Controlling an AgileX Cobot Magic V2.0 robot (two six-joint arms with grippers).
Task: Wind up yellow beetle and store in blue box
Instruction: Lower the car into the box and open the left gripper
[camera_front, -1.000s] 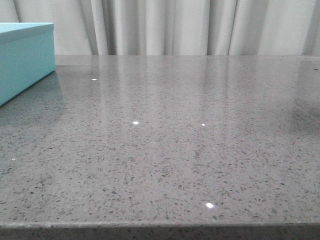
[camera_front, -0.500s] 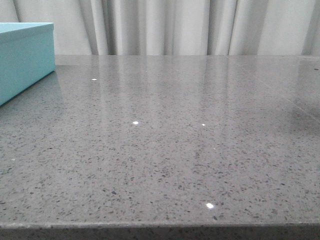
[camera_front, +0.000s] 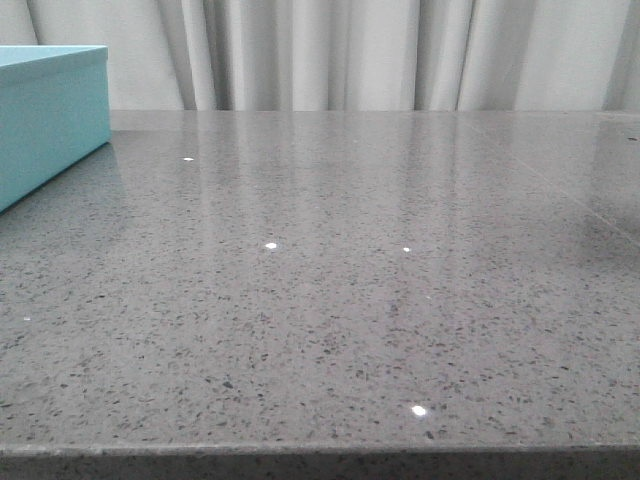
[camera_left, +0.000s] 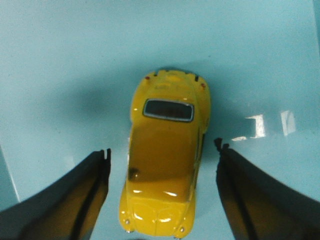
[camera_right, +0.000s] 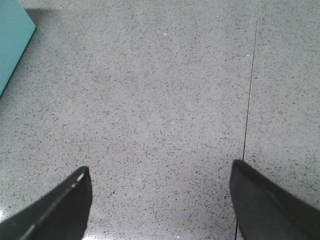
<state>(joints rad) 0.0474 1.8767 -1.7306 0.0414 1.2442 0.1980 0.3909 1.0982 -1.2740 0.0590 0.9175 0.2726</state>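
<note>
While spread wide over a pale turquoise surface, left gripper (camera_left: 162, 192) seen straddling the yellow beetle (camera_left: 166, 160), dark fingers (camera_left: 85, 192) standing apart from the toy's flanks on either side, neither one touching the glossy body. Toy car lying on that turquoise surface between the open jaws, seen from above, dark window and roof catching a highlight, a soft shadow spreading round it. Bright reflections glinting on the surface beside the car. Cannot tell from this view alone whether the turquoise surface is the floor or the top of the blue box (camera_front: 50, 115).

Across at the other arm, right gripper (camera_right: 160, 200) likewise splayed open and holding nothing, its black fingers (camera_right: 60, 210) hanging over bare grey speckled table (camera_right: 165, 100), a thin dark seam running through the stone beside one finger. Corner of the turquoise box just showing at the edge of that wrist view, well apart from the fingers.

Seen from the front, polished tabletop stretching away with small points of reflected light, neither arm nor toy car visible there. Box standing on the far left of the table, cut off by the frame edge, its paler top catching light. Behind everything, pleated pale curtain (camera_front: 350, 55) closing off the background.
</note>
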